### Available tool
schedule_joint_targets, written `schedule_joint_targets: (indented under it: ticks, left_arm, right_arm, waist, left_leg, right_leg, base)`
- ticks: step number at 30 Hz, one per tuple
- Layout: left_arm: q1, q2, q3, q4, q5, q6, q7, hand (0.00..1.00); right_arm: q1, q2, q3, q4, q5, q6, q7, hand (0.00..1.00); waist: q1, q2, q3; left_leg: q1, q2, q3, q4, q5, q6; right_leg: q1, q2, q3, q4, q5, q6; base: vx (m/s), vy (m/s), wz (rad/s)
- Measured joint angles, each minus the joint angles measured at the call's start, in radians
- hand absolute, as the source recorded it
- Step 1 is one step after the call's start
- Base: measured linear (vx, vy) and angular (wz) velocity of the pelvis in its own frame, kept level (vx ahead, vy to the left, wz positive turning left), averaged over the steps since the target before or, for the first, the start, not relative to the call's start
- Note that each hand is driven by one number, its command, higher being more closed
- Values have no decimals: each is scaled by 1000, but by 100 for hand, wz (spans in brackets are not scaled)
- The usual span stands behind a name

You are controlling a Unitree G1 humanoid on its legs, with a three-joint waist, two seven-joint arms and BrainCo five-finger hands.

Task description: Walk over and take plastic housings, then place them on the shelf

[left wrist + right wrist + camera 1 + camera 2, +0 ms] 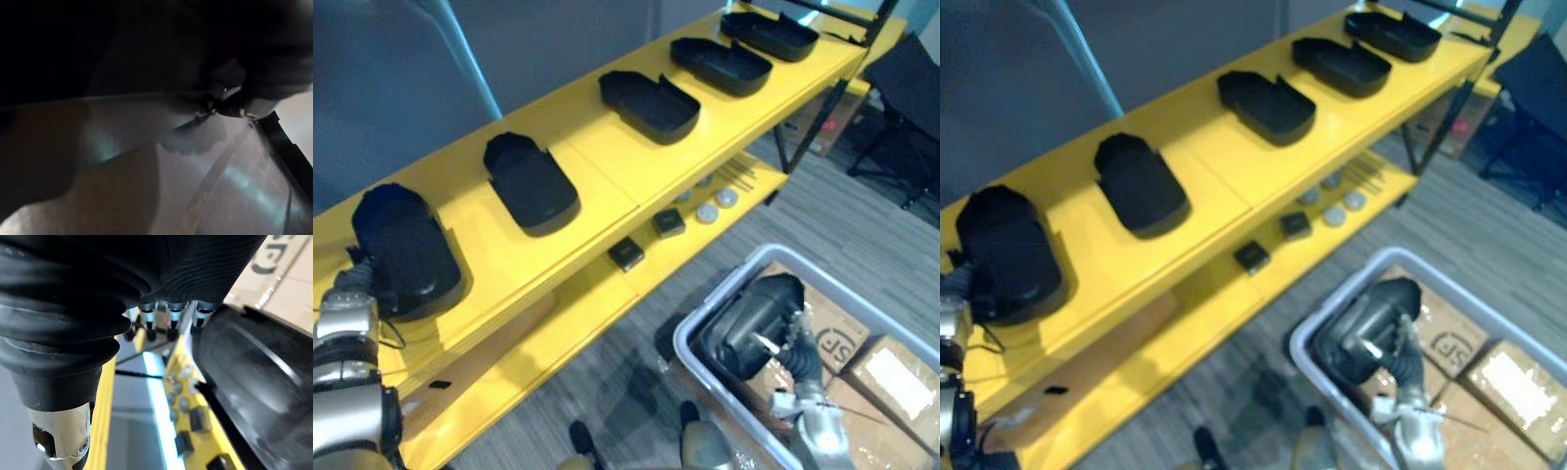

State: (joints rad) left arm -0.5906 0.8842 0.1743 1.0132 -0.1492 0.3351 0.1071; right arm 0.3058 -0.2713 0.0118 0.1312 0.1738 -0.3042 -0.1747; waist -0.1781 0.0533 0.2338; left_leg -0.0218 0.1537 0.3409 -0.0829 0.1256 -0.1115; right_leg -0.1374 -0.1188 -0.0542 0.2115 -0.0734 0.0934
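Several black plastic housings lie in a row on the top board of the yellow shelf. The one at the left end has my left hand right against its near side, fingers hidden behind it. At the lower right, another black housing stands tilted in a grey bin. My right hand is on it, thumb across its face and fingers behind its rim. In the right wrist view the fingers lie along the housing's edge.
The shelf's lower board holds two small black boxes and some silver discs. Cardboard boxes sit in the bin on the grey floor. A dark chair stands at the far right.
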Motion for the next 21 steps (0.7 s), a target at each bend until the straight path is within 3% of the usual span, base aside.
schedule_joint_targets:
  ticks: [8,16,21]
  left_arm:
    - [-18,14,-2,20,48,4,-1,100]
    - [-31,55,-36,27,105,40,-2,100]
    - [-31,75,-37,27,112,44,-2,100]
  right_arm:
    - [0,-4,1,-13,6,0,-6,0]
    - [-5,-5,6,-33,8,0,-28,0]
    - [-7,-5,18,-33,9,0,-40,0]
  waist:
    - [-3,-4,36]
    - [-2,0,46]
    - [0,-14,79]
  left_leg:
    - [-16,-2,-3,0,1,1]
    - [-23,-3,-3,1,1,1]
    - [-15,-9,-9,1,1,1]
  right_leg:
    - [-24,-3,1,23,-9,4]
    - [-39,-3,0,41,-21,3]
    - [-41,-11,-2,59,-46,1]
  base:
    - [2,-1,0]
    - [0,0,0]
    - [-11,-1,2]
